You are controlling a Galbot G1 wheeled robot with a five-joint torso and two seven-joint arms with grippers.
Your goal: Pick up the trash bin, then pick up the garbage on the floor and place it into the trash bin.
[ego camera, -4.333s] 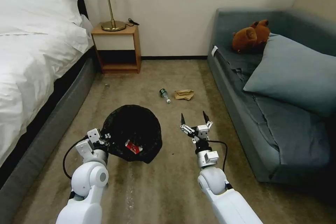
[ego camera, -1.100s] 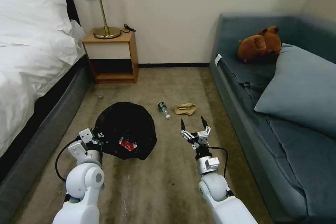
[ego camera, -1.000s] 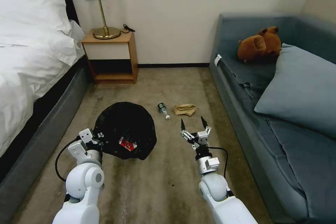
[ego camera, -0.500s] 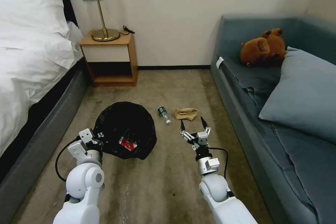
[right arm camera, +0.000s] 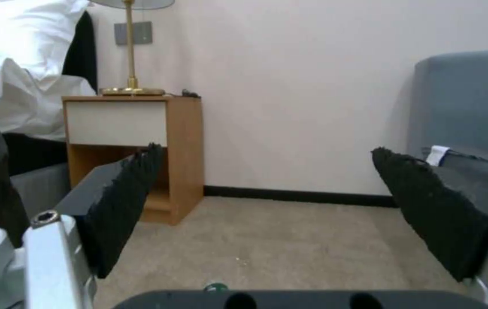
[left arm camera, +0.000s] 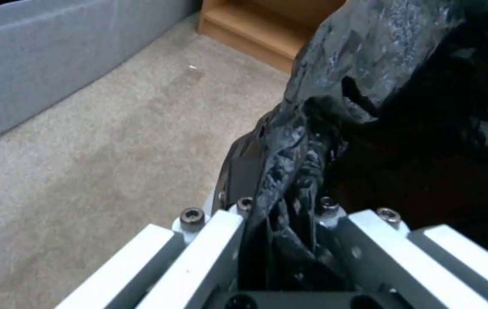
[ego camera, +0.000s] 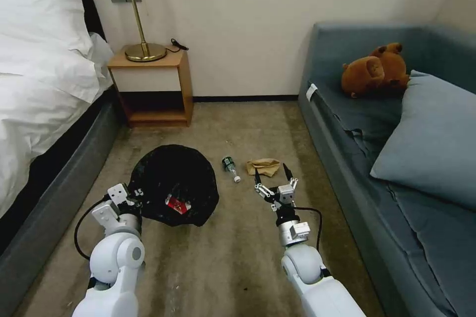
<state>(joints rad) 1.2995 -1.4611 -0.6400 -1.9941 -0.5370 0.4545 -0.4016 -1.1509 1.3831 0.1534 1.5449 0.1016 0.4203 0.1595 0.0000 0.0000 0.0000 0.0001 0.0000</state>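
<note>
Paper [ego camera: 263, 166] just beyond right gripper [ego camera: 273, 173]

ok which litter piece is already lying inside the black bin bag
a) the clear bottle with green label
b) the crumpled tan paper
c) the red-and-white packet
c: the red-and-white packet lies inside the trash bin, while the bottle and tan paper lie on the carpet.

The trash bin [ego camera: 176, 185], draped in crinkled black liner, is clamped at its rim by the left gripper [ego camera: 135, 194]; a red-and-white packet [ego camera: 177, 204] lies inside. Just ahead of the spread right gripper [ego camera: 272, 176] lies crumpled tan paper [ego camera: 263, 166], with a small green-labelled clear bottle [ego camera: 230, 167] beside it on the carpet.
</note>
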